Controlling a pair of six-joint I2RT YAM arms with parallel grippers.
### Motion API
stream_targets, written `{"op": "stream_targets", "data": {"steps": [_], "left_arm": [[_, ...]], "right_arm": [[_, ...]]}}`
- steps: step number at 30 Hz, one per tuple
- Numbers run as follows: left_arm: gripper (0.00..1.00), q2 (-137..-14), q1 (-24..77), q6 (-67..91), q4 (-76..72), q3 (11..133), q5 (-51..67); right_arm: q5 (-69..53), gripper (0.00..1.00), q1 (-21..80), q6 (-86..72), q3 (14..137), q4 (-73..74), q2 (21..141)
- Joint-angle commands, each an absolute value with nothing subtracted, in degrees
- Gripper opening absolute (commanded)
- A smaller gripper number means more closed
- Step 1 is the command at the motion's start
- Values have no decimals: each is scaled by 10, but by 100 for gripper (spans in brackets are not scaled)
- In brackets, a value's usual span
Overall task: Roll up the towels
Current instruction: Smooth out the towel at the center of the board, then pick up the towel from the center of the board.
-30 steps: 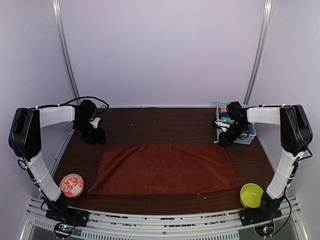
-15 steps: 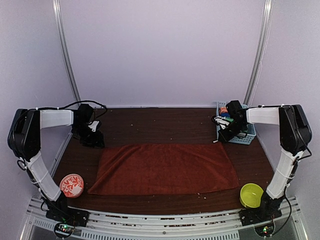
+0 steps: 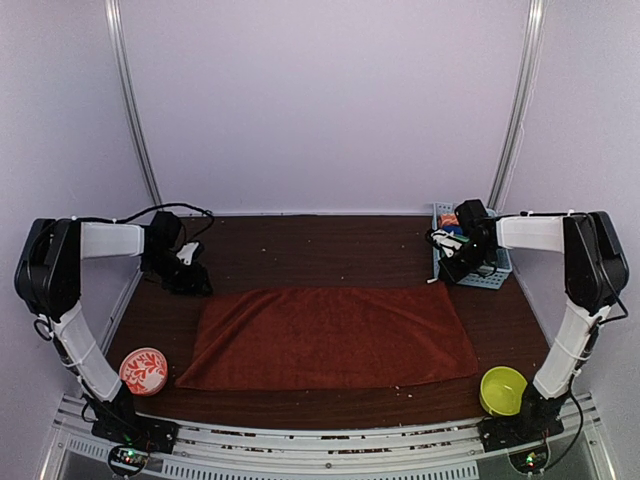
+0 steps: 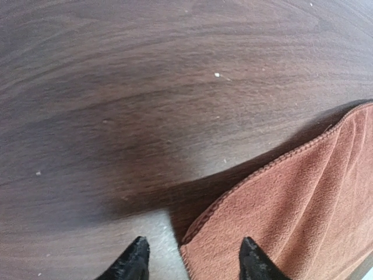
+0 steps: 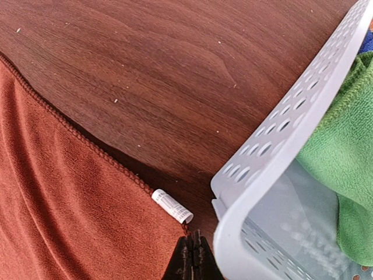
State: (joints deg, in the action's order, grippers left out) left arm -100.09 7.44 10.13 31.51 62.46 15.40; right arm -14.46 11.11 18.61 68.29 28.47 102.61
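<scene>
— Where's the rust-red towel (image 3: 330, 338)?
— Spread flat mid-tabletop (image 3: 330, 245) in front of me, long side running left to right, a white tag (image 5: 172, 206) at its far right corner.
— And the green towel (image 5: 344, 146)?
— Bunched inside the basket (image 5: 274, 157) at my tabletop's far right corner.

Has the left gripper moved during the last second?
Yes, slightly: the left gripper has edged down toward the rust-red towel's far-left corner, which lies unmoved.

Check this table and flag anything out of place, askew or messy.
Nothing damaged or spilled. The rust-red towel lies flat, though its near-left corner flares out, so its outline is not square. Pale crumbs dot the wooden table. The green towel sits bunched in the perforated basket.
</scene>
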Motion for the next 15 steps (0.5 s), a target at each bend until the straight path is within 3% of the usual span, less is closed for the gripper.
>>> {"op": "stream_targets", "data": {"steps": [1, 9, 15], "left_arm": [[48, -1024, 70, 83, 278, 613, 193], [29, -1063, 70, 76, 262, 621, 193], [0, -1072, 70, 65, 257, 636, 190]], "right_arm": [[-130, 0, 107, 178, 688, 275, 1012], [-141, 0, 107, 176, 691, 278, 1019], [-133, 0, 107, 179, 691, 280, 1013]]}}
